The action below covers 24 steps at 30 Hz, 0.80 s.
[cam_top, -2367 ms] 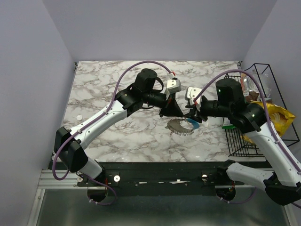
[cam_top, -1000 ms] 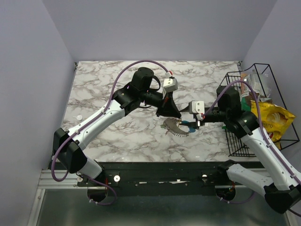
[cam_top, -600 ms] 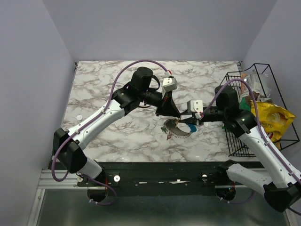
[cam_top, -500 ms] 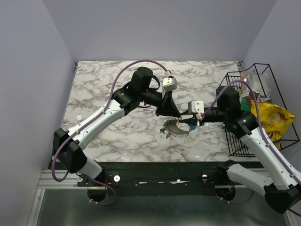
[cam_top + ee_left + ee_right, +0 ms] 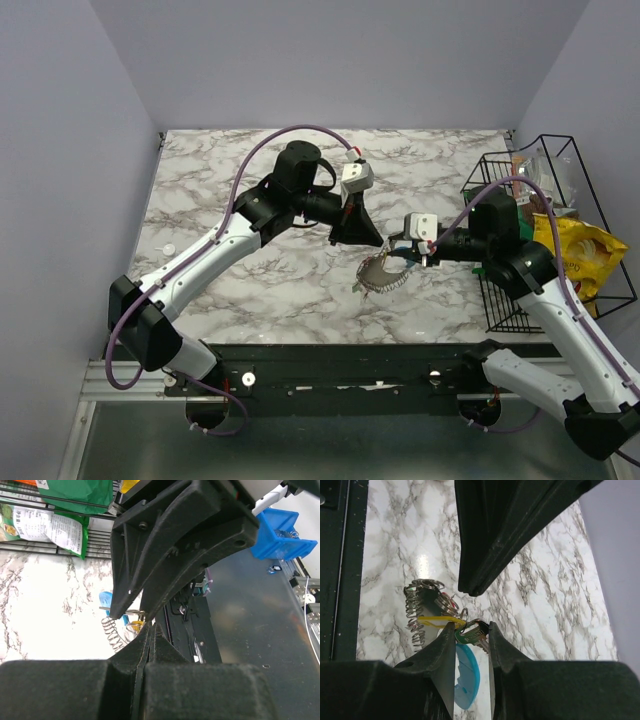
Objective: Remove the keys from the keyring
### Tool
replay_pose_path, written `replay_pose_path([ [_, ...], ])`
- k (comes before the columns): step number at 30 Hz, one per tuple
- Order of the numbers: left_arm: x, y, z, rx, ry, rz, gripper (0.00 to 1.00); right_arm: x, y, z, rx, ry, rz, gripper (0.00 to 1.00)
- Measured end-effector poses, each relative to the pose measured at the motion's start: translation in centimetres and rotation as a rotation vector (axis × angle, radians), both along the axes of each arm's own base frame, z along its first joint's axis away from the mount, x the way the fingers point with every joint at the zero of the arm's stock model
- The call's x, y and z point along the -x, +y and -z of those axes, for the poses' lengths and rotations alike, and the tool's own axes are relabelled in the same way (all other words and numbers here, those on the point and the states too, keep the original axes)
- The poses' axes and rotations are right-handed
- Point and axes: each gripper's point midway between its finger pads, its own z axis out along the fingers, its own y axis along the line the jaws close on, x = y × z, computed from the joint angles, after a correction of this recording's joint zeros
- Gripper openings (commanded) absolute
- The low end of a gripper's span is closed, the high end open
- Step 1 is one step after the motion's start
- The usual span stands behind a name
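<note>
The keyring (image 5: pixel 378 277), a grey coiled loop, hangs above mid-table between both arms. In the right wrist view its coil (image 5: pixel 413 611) carries a yellow tag (image 5: pixel 436 622), a blue tag (image 5: pixel 466 674) and a red-headed key (image 5: pixel 448 600). My right gripper (image 5: pixel 471 631) is shut on a silver, green-tinted key (image 5: pixel 474 633) that hangs from a small ring on the bundle. From the top view, the right gripper (image 5: pixel 396 262) sits at the ring's right edge. My left gripper (image 5: pixel 377 242) is shut just above the ring. Its tips (image 5: pixel 150 626) meet beside the coil (image 5: pixel 113 635), and whether they pinch anything is hidden.
A black wire basket (image 5: pixel 497 296) stands at the table's right edge, with snack bags (image 5: pixel 580 250) in it. The two grippers nearly touch over the ring. The table's dark front rail (image 5: pixel 350 378) runs along the near side.
My right gripper has closed on the key and moved slightly down, and the ring has stayed about where it was. The left gripper stayed shut and drew back a little.
</note>
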Motion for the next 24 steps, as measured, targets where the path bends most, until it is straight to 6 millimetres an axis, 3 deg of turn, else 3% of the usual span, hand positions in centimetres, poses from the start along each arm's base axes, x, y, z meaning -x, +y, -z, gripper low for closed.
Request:
replay_pose_path([
  [2, 0.0, 0.0, -0.2, 0.004, -0.004, -0.001, 0.0, -0.3, -0.2, 0.2, 0.011, -0.002, 0.021, 0.01],
  [10, 0.0, 0.1, -0.3, 0.006, -0.007, -0.003, 0.02, 0.1, -0.8, 0.2, 0.022, 0.006, 0.037, 0.01],
  [11, 0.0, 0.1, -0.3, 0.005, -0.008, -0.006, 0.08, 0.2, -0.8, 0.1, 0.022, 0.008, 0.038, 0.01],
  [12, -0.1, 0.1, -0.3, 0.005, -0.009, -0.008, 0.22, 0.3, -0.8, 0.0, 0.022, 0.01, 0.038, 0.01],
  [15, -0.3, 0.0, -0.2, 0.001, -0.011, -0.023, 0.43, 0.4, -0.9, -0.5, 0.02, 0.007, 0.038, 0.01],
  [18, -0.6, -0.1, -0.1, -0.001, -0.01, -0.031, 0.5, 0.4, -0.9, -1.2, 0.016, 0.001, 0.038, 0.01],
  [24, -0.6, -0.6, 0.8, -0.016, 0.002, -0.023, 0.55, 0.3, -0.8, -0.8, 0.03, 0.029, 0.037, 0.01],
])
